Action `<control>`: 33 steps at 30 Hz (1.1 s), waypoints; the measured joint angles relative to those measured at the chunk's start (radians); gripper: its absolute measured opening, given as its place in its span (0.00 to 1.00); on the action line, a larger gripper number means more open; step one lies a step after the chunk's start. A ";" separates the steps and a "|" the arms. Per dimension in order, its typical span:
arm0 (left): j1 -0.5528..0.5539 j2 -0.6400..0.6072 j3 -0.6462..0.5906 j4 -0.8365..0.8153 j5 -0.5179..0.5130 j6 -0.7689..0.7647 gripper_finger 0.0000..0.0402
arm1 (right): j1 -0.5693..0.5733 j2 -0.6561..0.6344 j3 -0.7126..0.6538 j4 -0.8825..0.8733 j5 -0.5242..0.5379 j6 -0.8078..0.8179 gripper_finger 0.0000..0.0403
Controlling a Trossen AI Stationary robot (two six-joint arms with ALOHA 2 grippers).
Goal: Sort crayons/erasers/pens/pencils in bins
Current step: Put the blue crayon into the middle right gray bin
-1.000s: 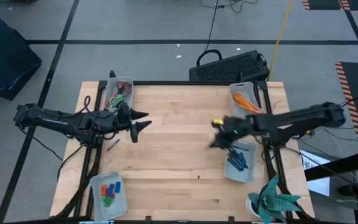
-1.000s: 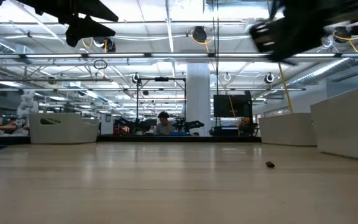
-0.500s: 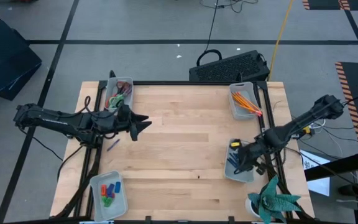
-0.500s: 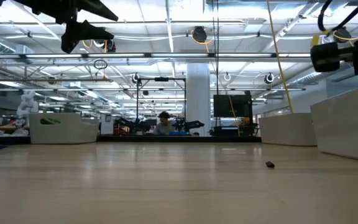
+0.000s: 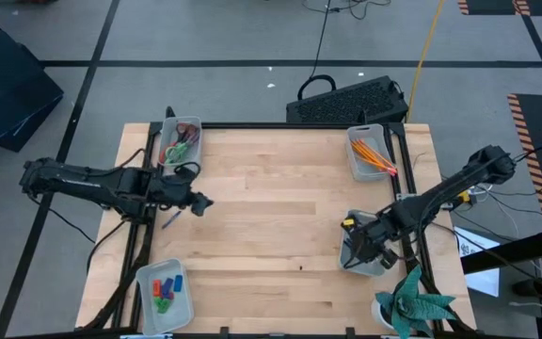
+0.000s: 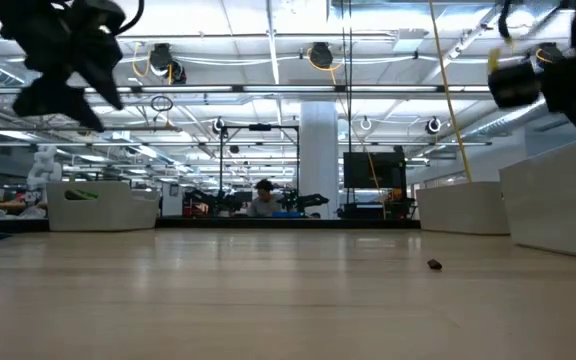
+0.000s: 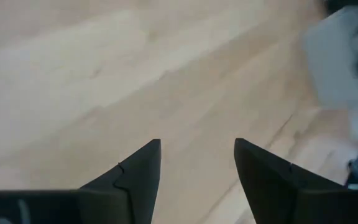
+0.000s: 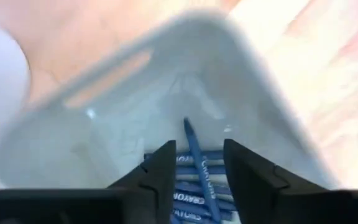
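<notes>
My right gripper (image 5: 351, 250) (image 8: 199, 144) hangs open over the right-hand bin (image 5: 376, 266) (image 8: 166, 68), which holds several blue crayons (image 8: 191, 202). One blue crayon (image 8: 194, 152) lies in the gap between its fingers; I cannot tell whether it touches them. My left gripper (image 5: 199, 201) (image 7: 197, 142) is open over bare wood, just beyond a purple pen (image 5: 170, 219) lying on the table. Orange pencils (image 5: 376, 156) lie in the far right bin (image 5: 358, 160). Erasers (image 5: 165, 289) lie in the near left bin (image 5: 147, 299).
The far left bin (image 5: 192, 125) holds coloured items. A small dark speck (image 5: 300, 267) (image 6: 434, 264) lies on the wood. A teal object (image 5: 412, 301) sits at the near right corner. A black object (image 5: 351, 99) lies beyond the far edge.
My right gripper has swung from the table's middle toward the right and near edges and has come down over the crayons' bin. My left gripper has drawn back toward the left and near edges, toward the purple pen, and has tipped downward.
</notes>
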 joint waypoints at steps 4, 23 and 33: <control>0.038 0.010 0.067 -0.253 0.043 -0.006 0.51 | -0.002 -0.046 0.113 -0.001 0.095 0.028 0.38; 0.242 0.482 0.052 -0.535 0.337 0.304 0.51 | -0.152 -0.009 0.139 0.458 0.311 -0.038 0.42; 0.359 0.765 0.045 -0.518 0.327 0.622 0.51 | -0.135 -0.009 0.139 0.461 0.340 0.023 0.42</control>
